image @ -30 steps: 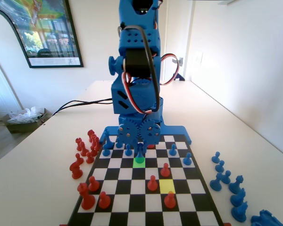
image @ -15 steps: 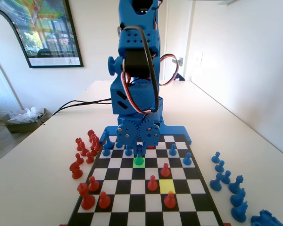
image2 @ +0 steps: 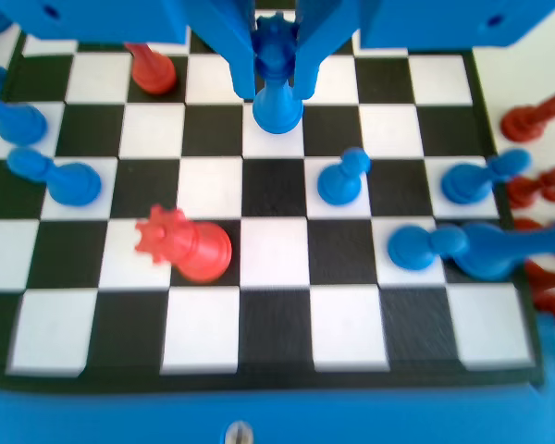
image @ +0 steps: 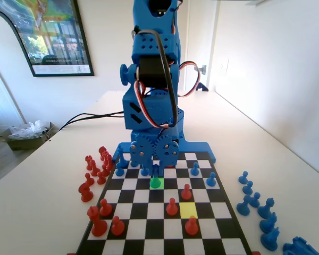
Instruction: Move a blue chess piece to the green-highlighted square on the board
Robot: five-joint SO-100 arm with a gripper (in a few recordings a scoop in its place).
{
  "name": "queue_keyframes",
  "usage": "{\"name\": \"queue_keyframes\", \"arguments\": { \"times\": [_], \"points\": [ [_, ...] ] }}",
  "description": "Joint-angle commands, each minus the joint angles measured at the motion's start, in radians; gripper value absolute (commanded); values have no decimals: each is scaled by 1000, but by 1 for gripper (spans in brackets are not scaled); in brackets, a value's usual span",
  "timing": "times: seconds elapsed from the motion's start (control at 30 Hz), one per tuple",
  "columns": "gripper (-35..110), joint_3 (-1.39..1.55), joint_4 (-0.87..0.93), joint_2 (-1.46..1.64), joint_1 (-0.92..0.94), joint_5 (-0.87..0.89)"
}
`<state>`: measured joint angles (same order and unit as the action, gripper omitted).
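Note:
The blue chess piece (image: 156,179) stands upright with its base on the green-highlighted square (image: 161,186), in the third row of the board (image: 165,228) from the blue arm. My gripper (image: 156,171) hangs straight down over it, jaws closed against its knobbed top. In the wrist view the same blue chess piece (image2: 277,92) rests on a light square of the board (image2: 277,324). There my gripper (image2: 276,54) pinches its crown from both sides.
The yellow square (image: 188,209) lies nearer the camera, with red pieces (image: 186,192) (image: 171,207) around it. Blue pawns (image: 195,169) (image: 119,170) flank the gripper. A red queen (image2: 187,245) stands upright. Off-board stand red pieces (image: 95,170) at left and blue ones (image: 255,204) at right.
The arm's upper part has drifted slightly left. The gripper stays on the blue piece over the green square, shifted a few pixels left.

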<state>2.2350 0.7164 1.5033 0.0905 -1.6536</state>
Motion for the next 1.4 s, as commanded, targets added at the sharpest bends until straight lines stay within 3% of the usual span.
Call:
{"name": "queue_keyframes", "arguments": {
  "times": [0.0, 0.7, 1.03, 1.37],
  "points": [
    [5, 15, -9, 28, 3, -17],
    [14, -5, -15, 28, -2, -5],
    [14, -160, 195, 91, -8, 37],
    [1, -262, 413, 229, -23, 41]
  ]
}}
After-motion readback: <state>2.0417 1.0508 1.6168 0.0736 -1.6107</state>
